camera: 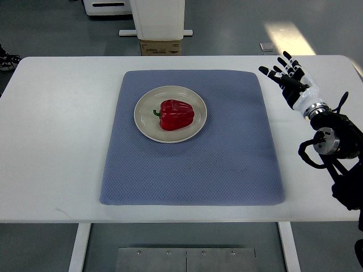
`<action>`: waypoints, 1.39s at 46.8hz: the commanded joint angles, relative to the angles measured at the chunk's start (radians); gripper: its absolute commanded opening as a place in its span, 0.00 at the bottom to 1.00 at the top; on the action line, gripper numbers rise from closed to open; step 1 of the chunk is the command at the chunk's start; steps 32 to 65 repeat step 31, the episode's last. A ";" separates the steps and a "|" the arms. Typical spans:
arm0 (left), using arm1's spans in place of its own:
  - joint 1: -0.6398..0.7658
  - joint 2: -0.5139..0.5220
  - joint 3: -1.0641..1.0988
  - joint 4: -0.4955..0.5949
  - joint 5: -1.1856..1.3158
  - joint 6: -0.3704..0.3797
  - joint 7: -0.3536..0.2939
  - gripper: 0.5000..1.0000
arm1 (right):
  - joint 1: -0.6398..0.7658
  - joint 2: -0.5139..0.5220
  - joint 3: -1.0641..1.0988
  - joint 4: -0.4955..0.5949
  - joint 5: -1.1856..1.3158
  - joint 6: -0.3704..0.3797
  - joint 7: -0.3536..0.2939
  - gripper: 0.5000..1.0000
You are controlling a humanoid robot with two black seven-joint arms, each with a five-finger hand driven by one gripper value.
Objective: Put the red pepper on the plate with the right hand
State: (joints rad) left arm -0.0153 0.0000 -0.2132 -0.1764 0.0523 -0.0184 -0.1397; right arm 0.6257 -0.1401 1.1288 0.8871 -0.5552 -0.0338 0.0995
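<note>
Top view of the work area, with positions given relative to the plate. The white table [57,141] spans almost the whole frame and carries everything else. On it lies a blue-grey mat [227,164], roughly square, which surrounds the plate on all sides and extends farthest on the camera's side. The right arm [334,141] enters from the picture's right edge, well to the right of the plate and beyond the mat's right border. The right hand [292,79] is raised over bare table near the mat's far right corner, well apart from the plate; its fingers are spread and released, gripping nothing. The cream plate [144,116], round, sits in the far left part of the mat. The red pepper [176,114] lies on its side at the plate's centre, wholly within the rim, with its green stem [156,112] pointing left. No left arm is visible.

Progress: judged from this arrangement, the placement appears complete, the pepper resting on the plate and the hand clear of it. At most, returning the arm to rest seems left.
</note>
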 commanded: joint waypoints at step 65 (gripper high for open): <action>0.000 0.000 0.000 0.000 0.000 0.000 0.000 1.00 | -0.087 0.140 0.178 0.024 0.006 0.002 0.023 1.00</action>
